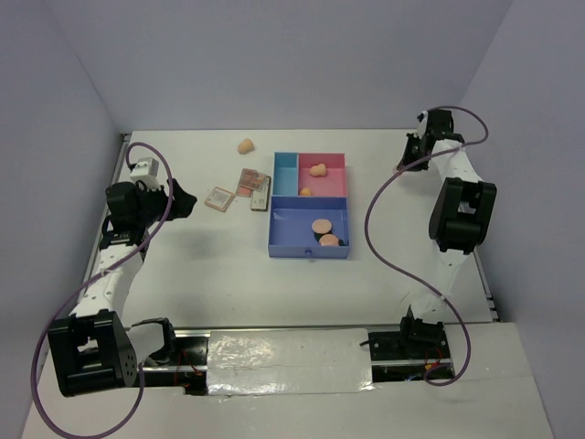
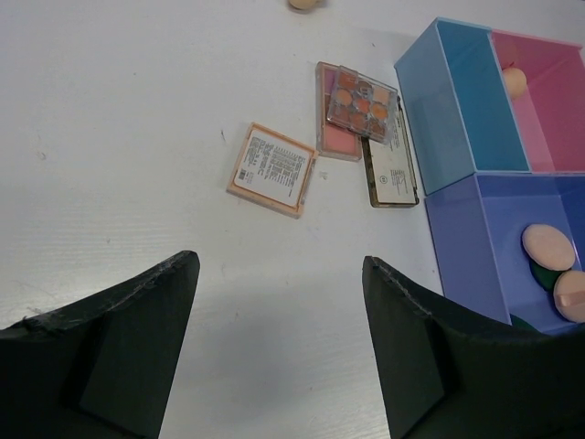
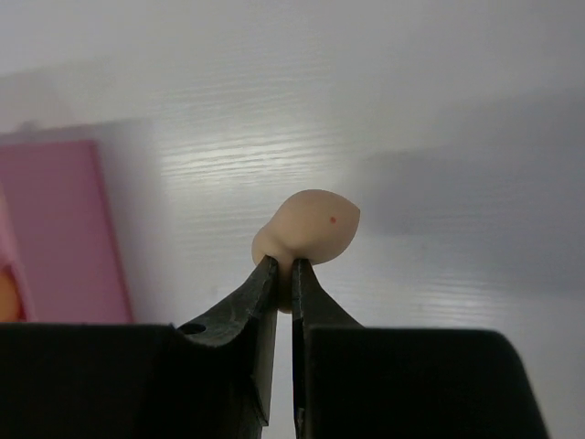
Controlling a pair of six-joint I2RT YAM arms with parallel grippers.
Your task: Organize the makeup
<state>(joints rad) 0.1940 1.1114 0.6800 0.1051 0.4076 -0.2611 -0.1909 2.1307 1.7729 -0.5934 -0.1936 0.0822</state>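
Observation:
My right gripper (image 3: 285, 265) is shut on the narrow end of a peach egg-shaped sponge (image 3: 311, 224), just above the table to the right of the tray's pink wall (image 3: 64, 229). In the top view this gripper (image 1: 402, 167) sits right of the blue-and-pink tray (image 1: 271, 240). My left gripper (image 2: 281, 261) hangs open and empty over bare table, short of four palettes: a peach one lying face down (image 2: 272, 169), a pink one, a multi-pan one (image 2: 361, 101) and a dark one (image 2: 391, 174). A loose sponge (image 1: 245, 145) lies far back. Two puffs (image 2: 547, 245) and two green discs (image 2: 547, 276) lie in the tray's front compartment.
The tray's pink compartment holds two sponges (image 1: 317, 170). Its light-blue compartment (image 2: 480, 101) shows nothing inside. White walls close in the table on the left, back and right. A purple cable loops beside each arm.

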